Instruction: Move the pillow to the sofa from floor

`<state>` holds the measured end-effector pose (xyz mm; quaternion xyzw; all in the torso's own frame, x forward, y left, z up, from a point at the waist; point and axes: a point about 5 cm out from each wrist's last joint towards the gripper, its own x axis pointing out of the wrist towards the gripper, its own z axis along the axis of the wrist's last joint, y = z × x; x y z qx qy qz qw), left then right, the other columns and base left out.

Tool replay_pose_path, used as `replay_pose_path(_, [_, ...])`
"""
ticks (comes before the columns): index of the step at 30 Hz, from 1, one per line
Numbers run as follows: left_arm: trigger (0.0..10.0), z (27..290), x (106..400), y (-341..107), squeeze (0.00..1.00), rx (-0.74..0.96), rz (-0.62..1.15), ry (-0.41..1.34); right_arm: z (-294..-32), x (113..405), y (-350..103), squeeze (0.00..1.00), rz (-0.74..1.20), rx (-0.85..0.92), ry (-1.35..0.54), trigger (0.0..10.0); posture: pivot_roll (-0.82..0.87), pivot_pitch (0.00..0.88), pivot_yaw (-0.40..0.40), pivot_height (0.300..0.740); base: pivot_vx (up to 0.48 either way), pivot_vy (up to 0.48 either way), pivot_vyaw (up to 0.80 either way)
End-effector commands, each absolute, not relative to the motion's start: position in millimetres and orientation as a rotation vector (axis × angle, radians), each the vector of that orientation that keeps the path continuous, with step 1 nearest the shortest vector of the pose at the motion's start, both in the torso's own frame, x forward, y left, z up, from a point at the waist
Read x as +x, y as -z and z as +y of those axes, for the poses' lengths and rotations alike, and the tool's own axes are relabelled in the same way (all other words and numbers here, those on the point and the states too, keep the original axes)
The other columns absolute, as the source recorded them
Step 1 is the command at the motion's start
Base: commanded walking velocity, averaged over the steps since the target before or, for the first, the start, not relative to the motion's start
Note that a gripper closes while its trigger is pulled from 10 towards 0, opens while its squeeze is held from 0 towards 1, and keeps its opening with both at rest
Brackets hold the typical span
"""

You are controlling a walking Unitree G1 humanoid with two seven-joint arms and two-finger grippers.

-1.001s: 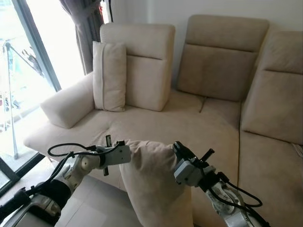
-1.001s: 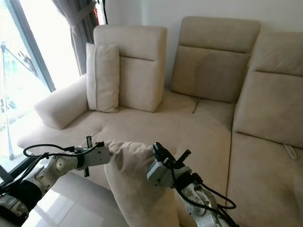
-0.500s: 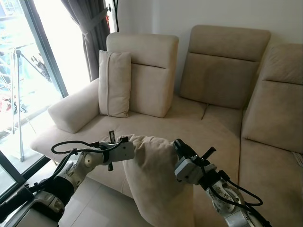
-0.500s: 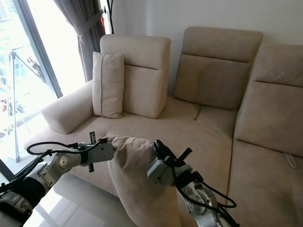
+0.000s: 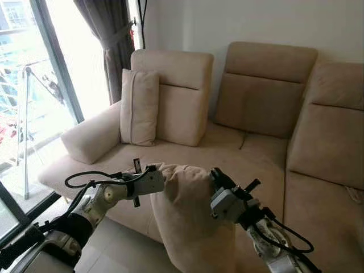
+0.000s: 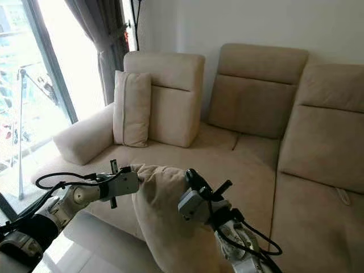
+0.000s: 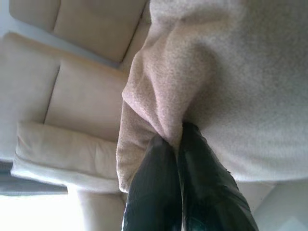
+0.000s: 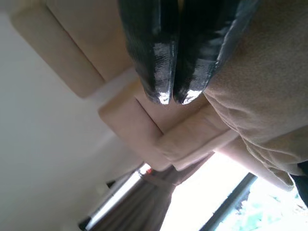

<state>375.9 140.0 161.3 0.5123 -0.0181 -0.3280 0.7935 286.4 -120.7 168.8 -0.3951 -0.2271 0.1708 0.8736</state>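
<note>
So I'm mid-carry: left gripper (image 5: 160,176) pinching the pillow (image 5: 190,219), right gripper shut and empty beside it; sofa (image 5: 239,165) seat just ahead, next lift forward, release.

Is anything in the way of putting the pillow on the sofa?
Nothing visible. The pillow hangs from the left end effector, and the sofa seat just beyond it is bare. Another cushion stands off by the armrest.
</note>
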Motion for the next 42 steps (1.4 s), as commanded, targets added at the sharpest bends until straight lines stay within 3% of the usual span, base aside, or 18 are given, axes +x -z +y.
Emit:
replay_pose_path(1, [10.0,125.5,375.9,-170.2,0.00,1.063,-0.115,0.742,-112.7,282.6,-179.3,0.00,-0.535,-0.802,-0.353,10.0,-0.06,0.000,0.055,0.740,0.000,0.000,-0.76])
replay_pose_path(14, [10.0,119.9,377.5,-165.8,0.00,0.820,-0.108,0.669,-111.8,283.1,-178.0,0.00,-0.526,-0.787,-0.342,10.0,-0.06,0.000,0.069,0.740,0.000,0.000,-0.75])
replay_pose_path(28, [10.0,109.2,372.5,-154.2,0.00,0.486,-0.087,0.625,-111.5,283.7,-177.7,0.00,-0.525,-0.777,-0.347,10.0,-0.06,0.000,0.068,0.740,0.000,0.000,0.00])
replay_pose_path(42, [10.0,94.7,366.1,-168.3,0.00,0.457,-0.217,0.693,-112.7,282.3,-185.6,0.00,-0.571,-0.777,-0.321,10.0,-0.06,0.000,0.067,0.740,0.000,0.000,0.00])
